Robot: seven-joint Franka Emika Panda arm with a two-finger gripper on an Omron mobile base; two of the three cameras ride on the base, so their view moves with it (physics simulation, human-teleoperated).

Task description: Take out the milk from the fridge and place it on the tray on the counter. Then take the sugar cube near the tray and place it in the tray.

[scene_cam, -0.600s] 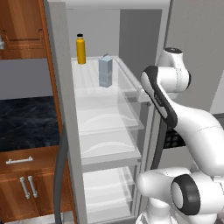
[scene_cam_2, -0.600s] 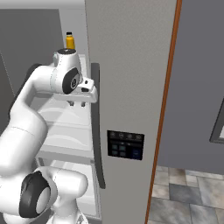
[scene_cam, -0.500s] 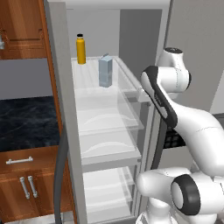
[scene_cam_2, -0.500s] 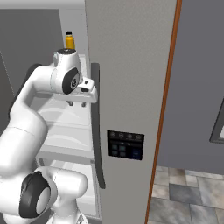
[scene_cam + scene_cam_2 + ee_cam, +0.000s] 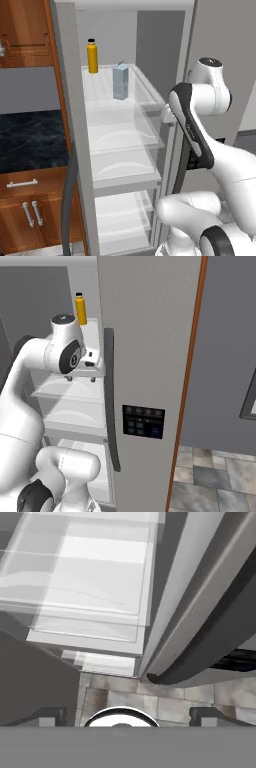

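Gripper (image 5: 128, 714) jaws spread wide, nothing between them; it sits at the open front edge of the fridge (image 5: 70, 125), just beside the door's dark handle (image 5: 111, 401), and looks down past the glass shelves (image 5: 85, 587) toward the floor. Milk (image 5: 120, 81) stands upright on the top shelf, long axis vertical, deeper into the cabinet than the hand and off to its far side, well apart from the fingertips (image 5: 50, 716). A yellow bottle (image 5: 92, 56) stands farther back still, beyond the carton. Judgement: the reach must go inward over the shelf, with the hand turned from its downward aim toward the carton's side. Counter (image 5: 30, 140) lies beyond the fridge wall, away from the hand.
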